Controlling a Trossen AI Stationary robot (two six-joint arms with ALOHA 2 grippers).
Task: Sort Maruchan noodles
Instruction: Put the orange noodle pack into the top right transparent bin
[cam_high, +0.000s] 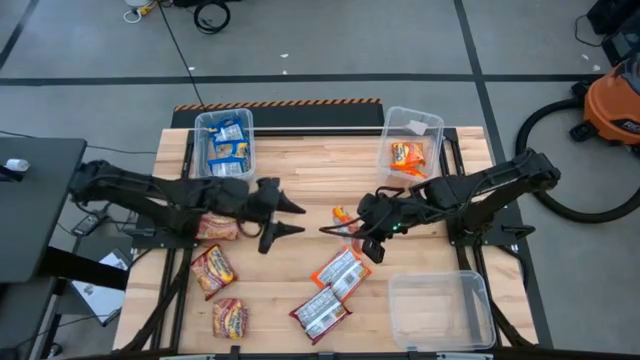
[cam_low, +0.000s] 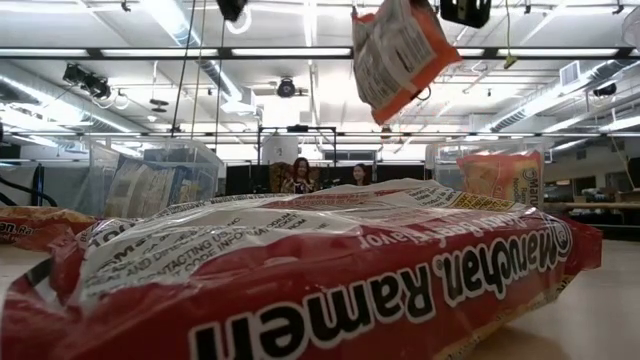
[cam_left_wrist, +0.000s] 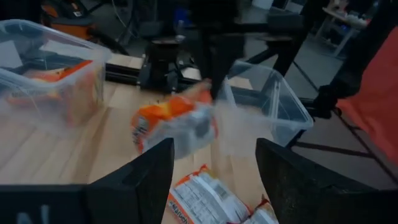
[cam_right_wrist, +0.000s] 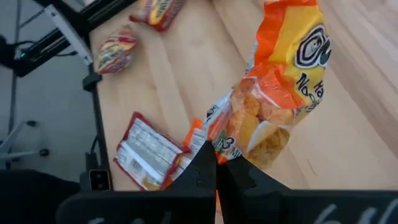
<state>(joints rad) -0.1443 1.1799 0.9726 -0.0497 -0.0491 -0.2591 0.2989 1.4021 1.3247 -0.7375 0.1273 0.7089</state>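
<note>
High view: the right gripper (cam_high: 340, 226) hangs above the middle of the wooden table (cam_high: 300, 165), its jaws pressed together on a corner of an orange packet (cam_high: 342, 214) — probably lifted clear so it can be carried to the bin of orange packets (cam_high: 412, 145) at the table's far right. The left gripper (cam_high: 292, 219) faces it above the table's middle-left, jaws spread and holding nothing. A bin of blue-and-yellow packets (cam_high: 226, 143) sits at the table's far left corner and an empty clear bin (cam_high: 440, 310) at its near right corner (likely for the red ones). Red packets (cam_high: 213, 270) lie along the table's left side, two more packets, back side up (cam_high: 340, 272), near its centre.

Low view: a red packet (cam_low: 300, 270) lying on the table fills the foreground, its lettering upside down. The orange packet (cam_low: 398, 52) dangles high above the table, tilted.

Left wrist view: the left gripper (cam_left_wrist: 214, 171) shows its fingers (cam_left_wrist: 146, 171) wide apart, the orange packet (cam_left_wrist: 174, 121) hanging blurred above the table beyond them.

Right wrist view: the right gripper (cam_right_wrist: 216, 167) pinches the orange packet (cam_right_wrist: 277, 93) by one corner, so it droops crumpled above the table; its plastic is glossy orange with a food picture and white logo. A silver-backed red packet (cam_right_wrist: 146, 152) lies flat on the table below it.
</note>
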